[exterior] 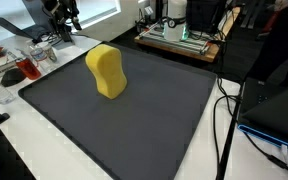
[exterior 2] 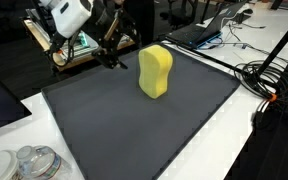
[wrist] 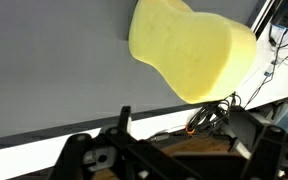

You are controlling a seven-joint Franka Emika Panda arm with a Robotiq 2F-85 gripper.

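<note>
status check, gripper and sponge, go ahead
Gripper open, empty, by the edge of the grey mat. Yellow sponge upright mid-mat, untouched. Nothing between them.

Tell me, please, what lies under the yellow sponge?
The yellow sponge stands on the dark grey mat. The patch of mat directly beneath it is covered and cannot be seen.

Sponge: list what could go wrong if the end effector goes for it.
1. The sponge stands upright on the mat; a touch from one finger could topple it.
2. The open end effector hangs at the mat's far edge, close to equipment; a wide swing might strike that.
</note>
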